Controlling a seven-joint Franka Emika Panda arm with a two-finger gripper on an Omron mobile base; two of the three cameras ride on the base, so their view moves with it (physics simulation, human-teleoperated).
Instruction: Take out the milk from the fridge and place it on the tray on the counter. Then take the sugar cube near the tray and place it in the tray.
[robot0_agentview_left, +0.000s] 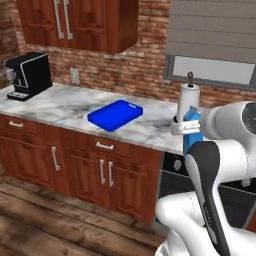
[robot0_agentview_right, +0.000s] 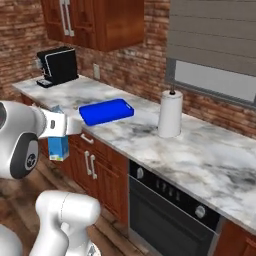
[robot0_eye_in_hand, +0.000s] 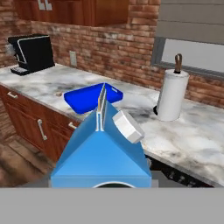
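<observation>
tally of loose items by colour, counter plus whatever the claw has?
Blue: 2, tray on the counter, milk in the claw
Black: 1, coffee machine
White: 1, paper towel roll
Tan: 1, sugar cube beside the tray
Total: 5

- Tray (robot0_agentview_left: 115, 115) centre frame, bare inside, open air above it.
- Paper-towel roll (robot0_agentview_left: 188, 101) upright, right of tray, well apart.
- Coffee machine (robot0_agentview_left: 28, 75) far left.
- Wall cabinets (robot0_agentview_left: 80, 22) overhang upper left.
</observation>
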